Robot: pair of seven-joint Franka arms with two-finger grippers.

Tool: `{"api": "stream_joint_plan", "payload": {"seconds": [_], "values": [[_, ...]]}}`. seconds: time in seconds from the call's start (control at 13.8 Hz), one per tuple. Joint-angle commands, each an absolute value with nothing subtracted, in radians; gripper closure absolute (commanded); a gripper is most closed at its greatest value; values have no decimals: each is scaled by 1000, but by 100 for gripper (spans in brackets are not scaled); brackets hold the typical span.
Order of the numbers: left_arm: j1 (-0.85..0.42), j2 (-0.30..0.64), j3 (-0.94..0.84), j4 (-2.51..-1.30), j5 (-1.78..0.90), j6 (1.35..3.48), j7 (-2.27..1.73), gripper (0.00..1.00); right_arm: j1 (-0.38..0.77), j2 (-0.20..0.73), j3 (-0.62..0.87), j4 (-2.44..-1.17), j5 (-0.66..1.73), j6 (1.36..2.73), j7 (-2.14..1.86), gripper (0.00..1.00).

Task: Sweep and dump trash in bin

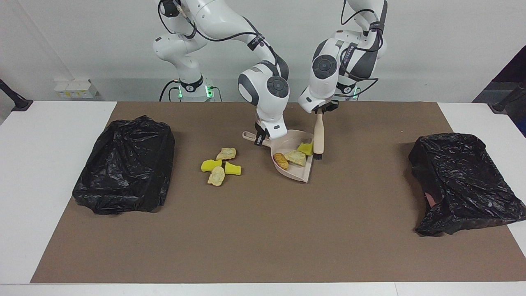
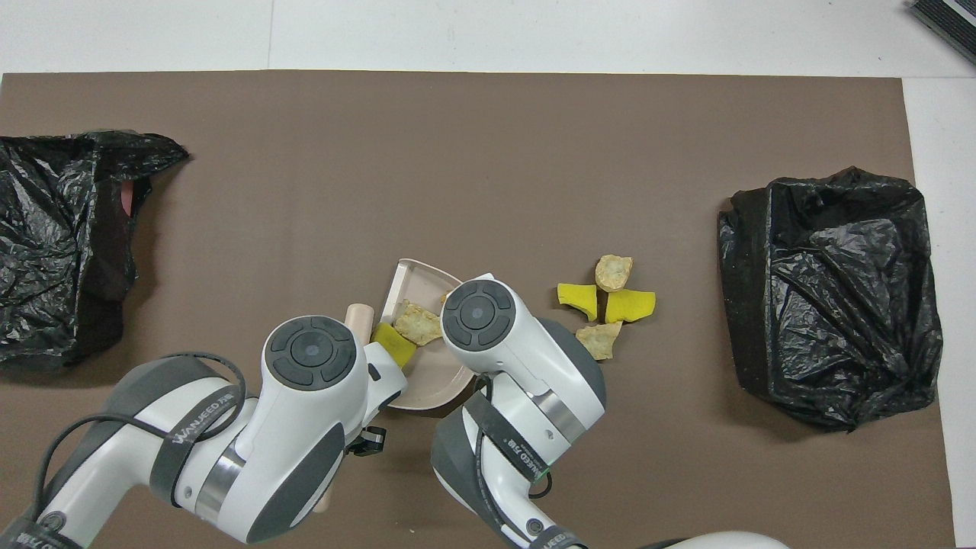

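My right gripper (image 1: 261, 139) is shut on the handle of the beige dustpan (image 1: 299, 174), which rests on the brown mat. In the pan lie an orange-brown lump (image 1: 281, 160), a beige lump (image 1: 296, 158) and a yellow sponge piece (image 1: 305, 148). My left gripper (image 1: 320, 110) is shut on the beige brush (image 1: 318, 133), held about level with its black bristles at the pan's open edge beside the yellow piece. Several more pieces of trash lie in a cluster (image 1: 222, 165) on the mat toward the right arm's end, also in the overhead view (image 2: 606, 305). In the overhead view the arms hide both grippers.
A bin lined with a black bag (image 1: 125, 164) stands at the right arm's end of the mat, another (image 1: 464, 181) at the left arm's end. They also show in the overhead view (image 2: 831, 297) (image 2: 57, 244). Bare brown mat (image 1: 263, 230) lies farther from the robots.
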State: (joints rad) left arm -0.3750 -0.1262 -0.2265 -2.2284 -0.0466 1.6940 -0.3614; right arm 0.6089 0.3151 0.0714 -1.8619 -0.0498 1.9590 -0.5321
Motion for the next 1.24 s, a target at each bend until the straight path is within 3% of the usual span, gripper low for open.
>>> {"api": "stream_joint_plan", "payload": {"seconds": [0.0, 0.65, 1.16], "values": [[-374, -173, -224, -2224, -58, 1649, -376, 100, 592, 304, 77, -1882, -23, 1988, -551, 100], [-405, -248, -226, -2217, -95, 1585, -380, 100, 566, 296, 72, -1878, -25, 1976, -575, 100], [-397, -288, -229, -2284, -97, 1705, -649, 100, 410, 206, 74, -1876, -23, 1915, -762, 100]]}}
